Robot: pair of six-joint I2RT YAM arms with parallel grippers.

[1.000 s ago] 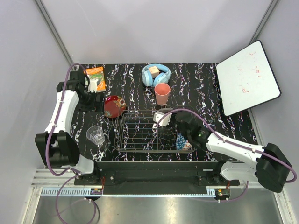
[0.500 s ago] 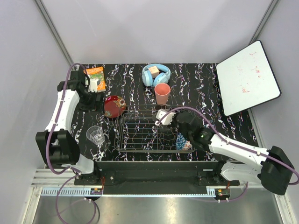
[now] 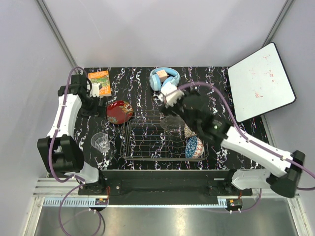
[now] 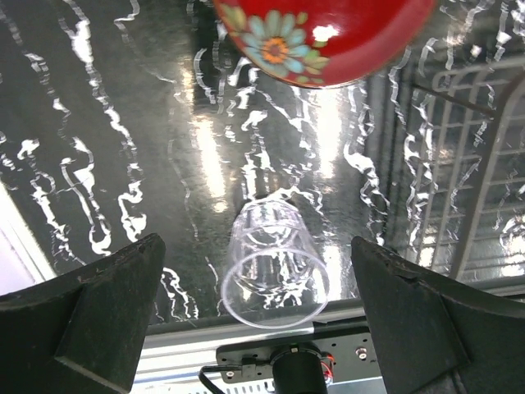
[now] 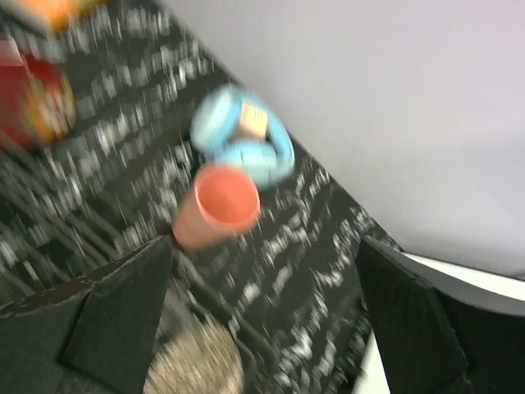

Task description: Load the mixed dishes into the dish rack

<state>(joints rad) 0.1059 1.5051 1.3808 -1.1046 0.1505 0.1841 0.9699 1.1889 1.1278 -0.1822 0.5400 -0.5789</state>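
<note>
My left jaws stand wide open and hold nothing; in the left wrist view the two dark fingers (image 4: pixel 90 312) are far apart at the bottom corners. Between them, lower on the bench (image 3: pixel 206 83), I see the small glass tumbler (image 4: pixel 275 275), and above it the red bowl with flowers (image 4: pixel 324 37). From the top view the tumbler (image 3: pixel 101 141) is on the bench to the left of the dish rack (image 3: pixel 147 142), not in it, and the red bowl (image 3: pixel 120 111) sits just beside the rack's back left corner. My left arm is at the back left, near the orange book (image 3: pixel 100 81). My right jaws are also wide open and empty; the fingers (image 5: pixel 107 320) frame a blurred view of the pink cup (image 5: pixel 217 205), which stands on the bench behind the rack, with the light-blue headphones (image 5: pixel 242 139) just behind it. In the top view my right arm reaches over the back of the rack and hides the cup. Inside the rack, at its right end, a blue-patterned bowl (image 3: pixel 194 146) stands on edge, and a beige-brown bowl (image 3: pixel 189 130) is just behind it. A white board (image 3: pixel 261 81) lies at the right.
</note>
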